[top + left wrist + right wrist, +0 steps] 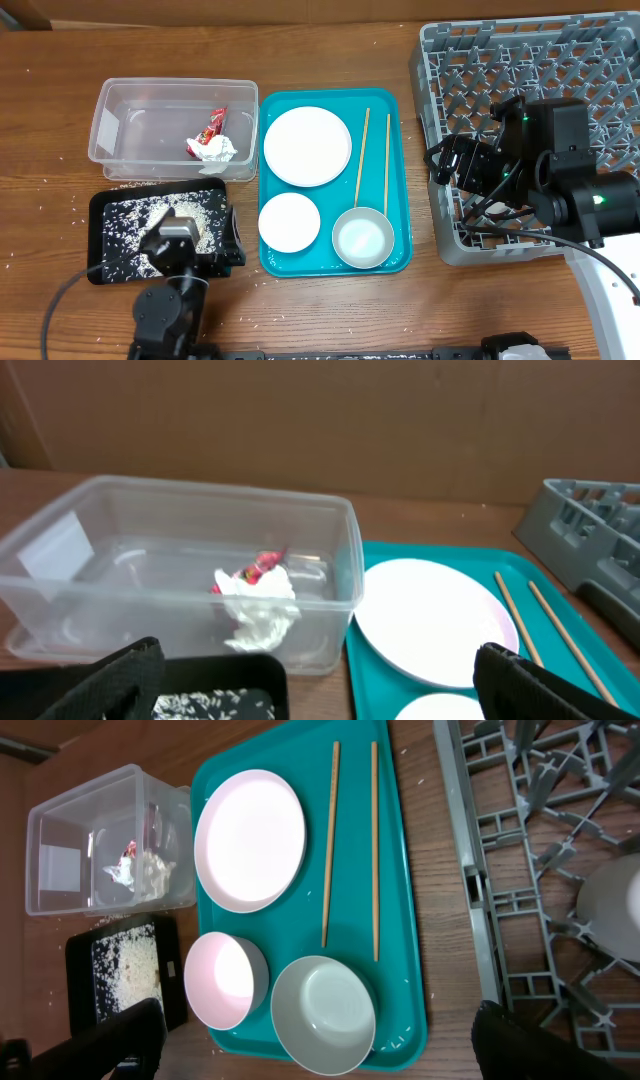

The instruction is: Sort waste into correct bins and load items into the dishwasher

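Note:
The red-and-white wrapper (pixel 211 140) lies in the clear tub (pixel 120 100). The black tray (pixel 100 205) holds rice grains (pixel 150 230). On the teal tray (pixel 400 180) are the white plate (pixel 307 146), small white bowl (pixel 289 221), grey bowl (pixel 363 238) and two chopsticks (pixel 361 160). My left gripper (pixel 190 255) is open and empty over the black tray's near side. My right gripper (pixel 447 160) is open and empty above the left edge of the grey rack (pixel 520 60), facing the teal tray. A white round item (pixel 615 905) sits in the rack.
Loose grains (pixel 70 205) are scattered on the wooden table around the black tray, and a few lie in the teal tray's near right corner (pixel 395 1040). The tub, black tray, teal tray and rack stand close together.

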`<move>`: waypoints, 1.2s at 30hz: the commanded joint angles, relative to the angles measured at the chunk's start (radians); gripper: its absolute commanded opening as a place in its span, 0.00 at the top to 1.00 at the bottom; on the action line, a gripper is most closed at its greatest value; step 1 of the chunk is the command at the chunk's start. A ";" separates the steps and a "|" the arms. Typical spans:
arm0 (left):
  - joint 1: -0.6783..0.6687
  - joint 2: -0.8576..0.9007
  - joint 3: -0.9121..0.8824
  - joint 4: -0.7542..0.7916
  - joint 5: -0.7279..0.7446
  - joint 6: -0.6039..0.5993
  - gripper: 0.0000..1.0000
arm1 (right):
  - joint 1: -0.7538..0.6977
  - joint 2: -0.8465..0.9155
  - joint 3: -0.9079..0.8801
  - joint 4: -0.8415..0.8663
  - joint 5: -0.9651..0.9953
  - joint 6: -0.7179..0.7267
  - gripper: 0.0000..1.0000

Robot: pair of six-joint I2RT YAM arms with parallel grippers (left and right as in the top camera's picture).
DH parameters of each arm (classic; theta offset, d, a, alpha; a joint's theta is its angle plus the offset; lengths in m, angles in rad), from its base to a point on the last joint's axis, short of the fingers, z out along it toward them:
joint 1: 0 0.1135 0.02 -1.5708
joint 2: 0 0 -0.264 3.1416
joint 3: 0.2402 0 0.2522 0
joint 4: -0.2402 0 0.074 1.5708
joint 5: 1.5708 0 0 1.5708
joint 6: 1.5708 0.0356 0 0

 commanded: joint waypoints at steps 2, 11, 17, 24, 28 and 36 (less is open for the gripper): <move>0.021 -0.098 -0.076 0.017 0.072 0.033 0.00 | 0.006 -0.005 0.015 0.003 0.010 -0.006 0.00; 0.031 -0.126 -0.198 0.092 0.108 0.016 0.00 | 0.006 -0.005 0.015 0.003 0.010 -0.006 0.00; 0.031 -0.124 -0.199 0.095 0.106 0.016 0.00 | 0.006 -0.005 0.015 0.003 0.010 -0.006 0.00; 0.031 -0.124 -0.199 0.095 0.106 0.016 0.00 | 0.006 -0.005 0.015 0.003 0.010 -0.006 0.00; 0.031 -0.124 -0.199 0.095 0.106 0.016 0.00 | 0.006 -0.005 0.015 0.003 0.002 0.006 0.00; 0.031 -0.124 -0.199 0.095 0.106 0.016 0.00 | 0.006 -0.005 0.015 0.088 -0.051 0.054 0.00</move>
